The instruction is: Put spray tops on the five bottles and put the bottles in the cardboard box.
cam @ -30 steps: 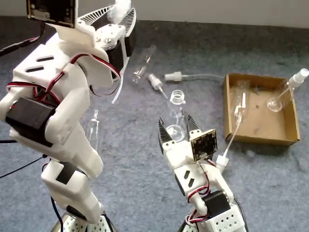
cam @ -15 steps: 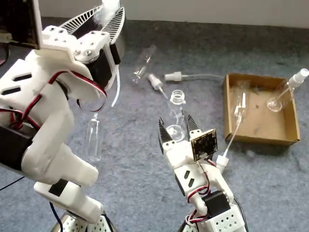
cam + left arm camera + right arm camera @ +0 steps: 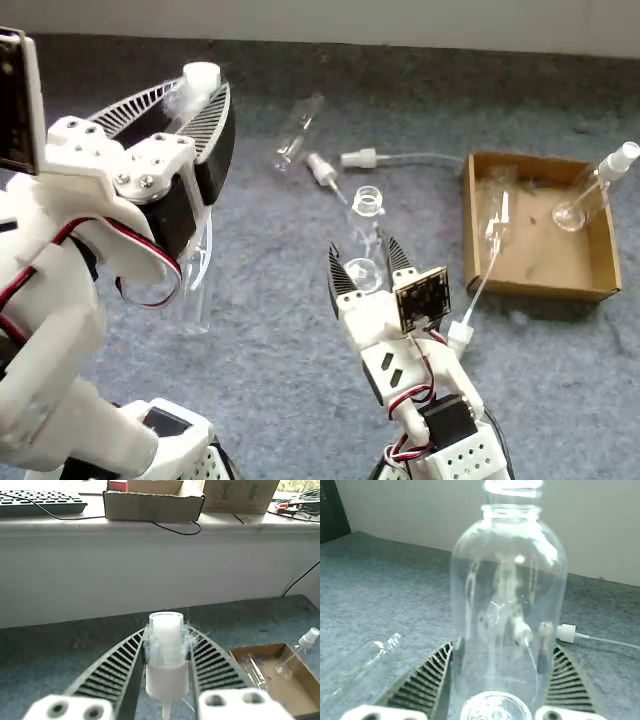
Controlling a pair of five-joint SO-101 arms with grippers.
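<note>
Spray top point(image 3: 165, 665) sits pinched between the left pincer point(image 3: 166, 630) fingers, held up off the grey worktop point(image 3: 270, 340). Right pincer point(image 3: 365, 258) clamps a clear uncapped bottle point(image 3: 367, 225) near its base. Cardboard box point(image 3: 545, 258) lies apart from both, with a capped bottle point(image 3: 590, 195) leaning inside it

Left pincer point(image 3: 197, 92) aloft (right pincer point(image 3: 365, 260) low)

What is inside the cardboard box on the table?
The cardboard box holds a clear bottle with its spray top poking over the rim, and a second clear bottle by the opposite wall. Whether that one is capped cannot be told.
</note>
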